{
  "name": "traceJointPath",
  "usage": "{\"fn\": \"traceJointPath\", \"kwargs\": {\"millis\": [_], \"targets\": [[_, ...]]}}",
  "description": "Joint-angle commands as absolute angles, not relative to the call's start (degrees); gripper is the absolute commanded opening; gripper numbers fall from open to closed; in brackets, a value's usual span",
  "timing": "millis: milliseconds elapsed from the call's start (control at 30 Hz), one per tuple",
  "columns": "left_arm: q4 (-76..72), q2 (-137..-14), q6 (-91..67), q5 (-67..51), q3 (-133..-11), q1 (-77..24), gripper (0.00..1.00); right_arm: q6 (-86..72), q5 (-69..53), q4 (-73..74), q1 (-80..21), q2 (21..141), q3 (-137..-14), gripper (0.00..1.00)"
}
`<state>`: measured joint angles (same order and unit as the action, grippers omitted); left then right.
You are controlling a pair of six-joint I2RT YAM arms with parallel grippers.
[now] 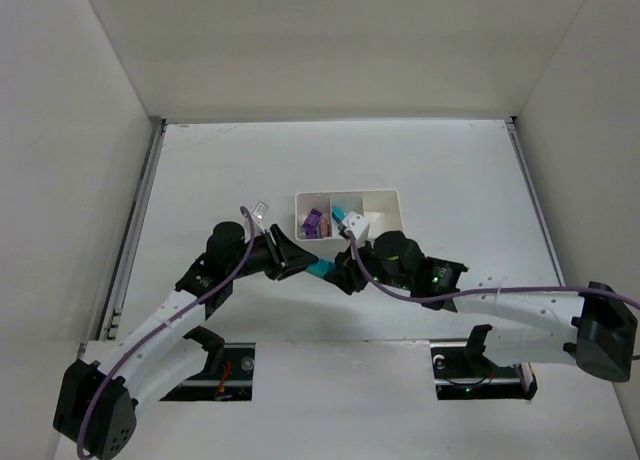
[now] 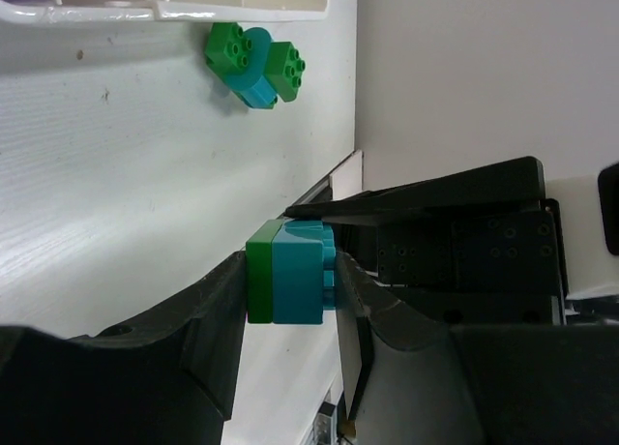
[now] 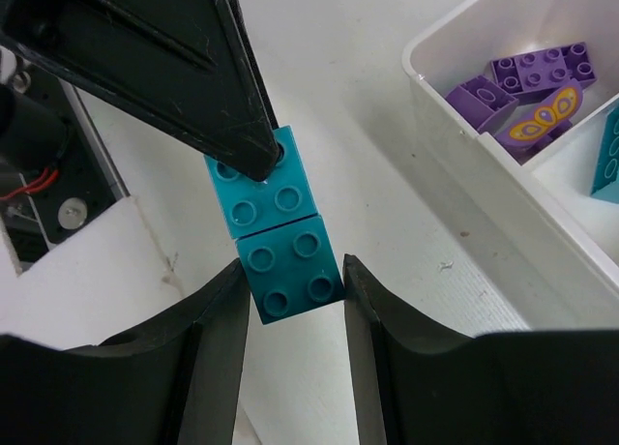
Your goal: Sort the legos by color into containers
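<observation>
A small stack of cyan bricks on a green piece [image 1: 319, 270] hangs above the table between both grippers. My left gripper [image 2: 290, 271] is shut on its green-and-cyan end [image 2: 295, 285]. My right gripper [image 3: 293, 263] is shut on the other cyan brick [image 3: 290, 271], with the left gripper's finger [image 3: 174, 68] just above it. The white tray [image 1: 390, 192] lies just beyond. It holds purple bricks [image 3: 527, 77] in the left compartment and a cyan brick [image 3: 607, 160] in the middle one. Another green-and-cyan stack [image 2: 253, 66] lies on the table by the tray's rim [image 2: 193, 13].
White walls enclose the table on the left, right and back. Two cut-outs with electronics [image 1: 220, 365] sit at the near edge by the arm bases. The right arm's purple cable [image 1: 480, 292] runs along its forearm.
</observation>
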<state>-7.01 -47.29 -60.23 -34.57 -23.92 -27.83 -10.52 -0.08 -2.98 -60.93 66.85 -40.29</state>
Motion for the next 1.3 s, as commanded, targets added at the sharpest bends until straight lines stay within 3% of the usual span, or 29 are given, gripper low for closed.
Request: {"fn": "traceJointPath", "kwargs": {"millis": [0,267,533,700,833,933,1033,1167,1267], "targets": [[-6.2,-46.1,-57.2,-34.3,-22.1,-26.9,0.11,-14.8,-0.6,-8.6,-57.2,63.2,-40.3,0.32],[-6.2,-43.3,-57.1,-33.2,-21.1,-25.0,0.11,-22.6,-3.7,-12.8,-48.2,62.0,-38.2,0.33],[-7.3,-43.9,-57.0,-30.3,-23.7,-27.6,0.12,-22.9,9.5,-10.5,-44.9,71.9,-45.8,0.36],[-9.0,-46.1,-56.9,-29.5,-24.4,-30.0,0.12,-23.4,11.1,-10.9,-42.0,78.9,-50.1,0.39],[-11.4,-48.2,-57.8,-30.2,-24.8,-31.2,0.12,-23.1,12.7,-10.3,-41.5,80.2,-52.0,0.64],[-12.7,-48.9,-57.9,-30.5,-25.0,-31.8,0.13,-22.9,12.7,-10.3,-41.8,78.1,-50.5,0.71],[-14.0,-50.0,-58.3,-32.6,-25.8,-31.5,0.13,-24.3,12.0,-10.7,-42.5,72.9,-46.2,0.69],[-19.3,-51.7,-60.5,-35.1,-25.7,-31.9,0.14,-27.0,5.5,-13.7,-44.7,62.4,-38.1,0.52],[-21.4,-53.6,-61.6,-39.6,-26.8,-31.3,0.14,-26.5,-2.6,-13.5,-47.1,55.9,-35.2,0.56]]}}
